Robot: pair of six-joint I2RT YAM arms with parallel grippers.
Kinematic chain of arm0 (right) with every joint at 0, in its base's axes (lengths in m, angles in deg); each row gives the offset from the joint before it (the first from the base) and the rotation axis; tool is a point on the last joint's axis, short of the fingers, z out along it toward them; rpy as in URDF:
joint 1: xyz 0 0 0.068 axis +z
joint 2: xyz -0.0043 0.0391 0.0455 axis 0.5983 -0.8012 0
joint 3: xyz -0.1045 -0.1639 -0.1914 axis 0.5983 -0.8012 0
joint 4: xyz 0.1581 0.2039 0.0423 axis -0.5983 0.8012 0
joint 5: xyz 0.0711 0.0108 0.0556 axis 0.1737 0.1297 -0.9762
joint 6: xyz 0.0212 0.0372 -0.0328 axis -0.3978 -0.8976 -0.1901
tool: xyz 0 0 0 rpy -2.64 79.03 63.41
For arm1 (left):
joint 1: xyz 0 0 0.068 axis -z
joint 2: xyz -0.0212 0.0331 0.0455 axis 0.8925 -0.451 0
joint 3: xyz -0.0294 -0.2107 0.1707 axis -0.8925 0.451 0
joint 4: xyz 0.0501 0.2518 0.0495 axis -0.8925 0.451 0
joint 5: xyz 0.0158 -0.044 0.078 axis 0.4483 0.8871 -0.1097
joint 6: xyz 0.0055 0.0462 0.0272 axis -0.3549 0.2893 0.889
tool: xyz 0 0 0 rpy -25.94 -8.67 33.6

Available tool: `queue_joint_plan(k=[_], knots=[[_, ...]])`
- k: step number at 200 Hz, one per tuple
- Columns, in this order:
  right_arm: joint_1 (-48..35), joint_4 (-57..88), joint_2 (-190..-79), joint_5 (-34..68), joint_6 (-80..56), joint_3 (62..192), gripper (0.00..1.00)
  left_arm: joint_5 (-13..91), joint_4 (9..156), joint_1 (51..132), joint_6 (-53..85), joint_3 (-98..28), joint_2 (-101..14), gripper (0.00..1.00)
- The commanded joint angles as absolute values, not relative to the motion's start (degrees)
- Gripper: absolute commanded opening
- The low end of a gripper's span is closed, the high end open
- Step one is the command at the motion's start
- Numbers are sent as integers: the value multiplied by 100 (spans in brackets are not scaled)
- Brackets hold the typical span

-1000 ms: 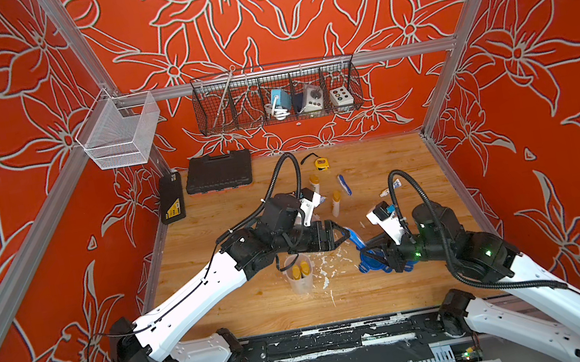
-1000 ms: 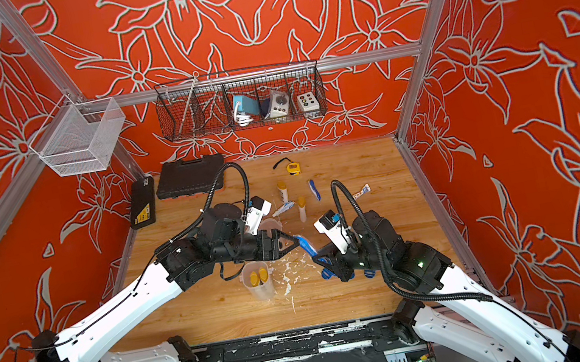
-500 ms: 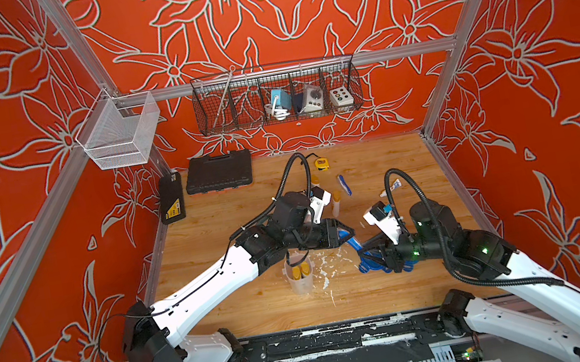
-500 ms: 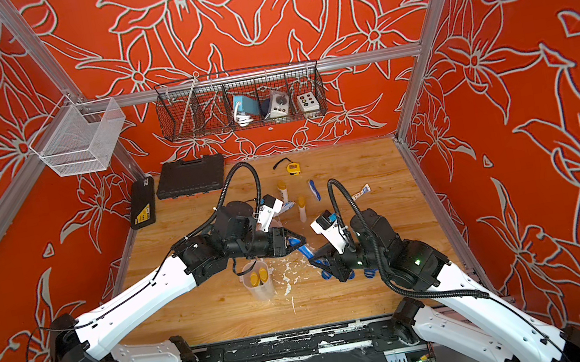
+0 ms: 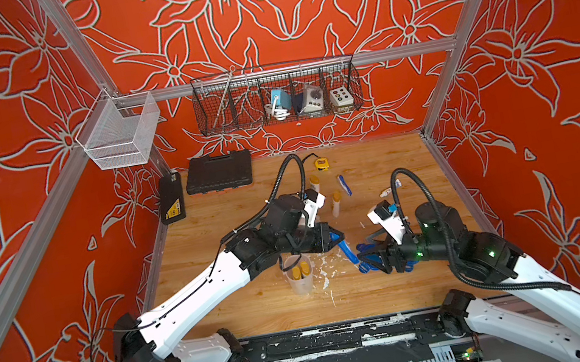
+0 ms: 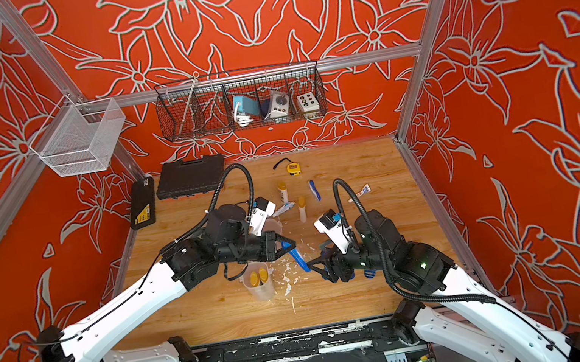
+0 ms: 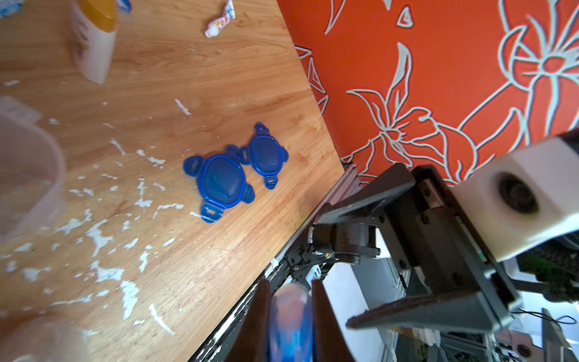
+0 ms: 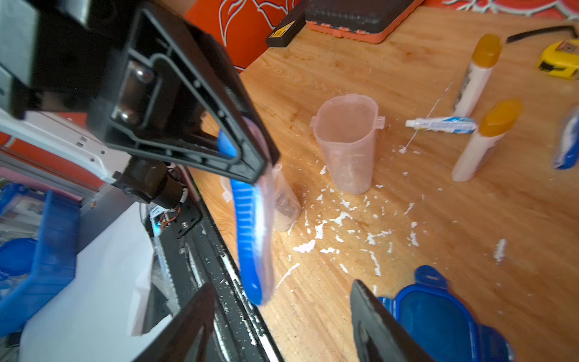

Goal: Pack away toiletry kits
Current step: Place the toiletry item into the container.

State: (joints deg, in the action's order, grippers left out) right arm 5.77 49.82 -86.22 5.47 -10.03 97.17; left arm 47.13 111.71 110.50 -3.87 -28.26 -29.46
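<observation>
Right wrist view: I see the left hand [image 8: 253,169] clamped on one end of a blue toothbrush [image 8: 250,238], whose free end hangs down over the tabletop [image 8: 438,219]. My right hand [image 8: 280,291] stands with its fingers spread wide and nothing between them. The toothbrush's free end sits just ahead of that gap and, as far as I can tell, touches neither finger.

Left wrist view: two blue lids [image 7: 221,183] lie flat on the tabletop, touching at their tabs. In both top views they sit under and just beside the right hand.

In a top view, a clear cup [image 5: 301,283] stands upright directly below the left hand, with two yellow-capped bottles [image 5: 300,270] inside it. An empty cup [image 8: 347,147] stands upright on the far side of the left hand.

Beyond that cup, well apart from both hands, two loose bottles [image 8: 482,141] stand upright with a toothpaste tube [image 8: 441,124] near them. A second toothbrush [image 5: 344,185] lies farther out again.

White flecks are scattered over the tabletop between the two hands.
</observation>
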Motion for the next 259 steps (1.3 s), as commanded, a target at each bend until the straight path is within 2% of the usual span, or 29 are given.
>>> queue_joint_plan(k=[1, 16, 21, 30, 53, 91, 135, 259], knots=[[576, 5392, -8607, 1082, -785, 9977, 74, 3814, 12303, 11048, 369, -3157, -2362, 0], [572, 5556, -8670, 1334, -743, 10049, 77, 3404, 12709, 11048, 602, -3144, -2018, 0], [577, 5600, -8693, 1409, -733, 10070, 87, 3272, 12818, 11048, 638, -3097, -1895, 0], [572, 5679, -8751, 1590, -742, 10117, 88, 3059, 12906, 11048, 683, -3002, -1689, 0], [575, 5791, -8888, 1856, -768, 10197, 88, 2489, 12921, 11050, 727, -2768, -1206, 0], [578, 5998, -9008, 2099, -781, 10390, 89, 1568, 12901, 11057, 864, -2320, -1187, 0], [574, 6131, -8901, 2282, -794, 10424, 88, 1015, 12766, 11074, 1071, -1952, -1198, 0], [572, 6051, -8954, 2267, -716, 10437, 87, 590, 11739, 11469, 1235, -1214, -1197, 0]])
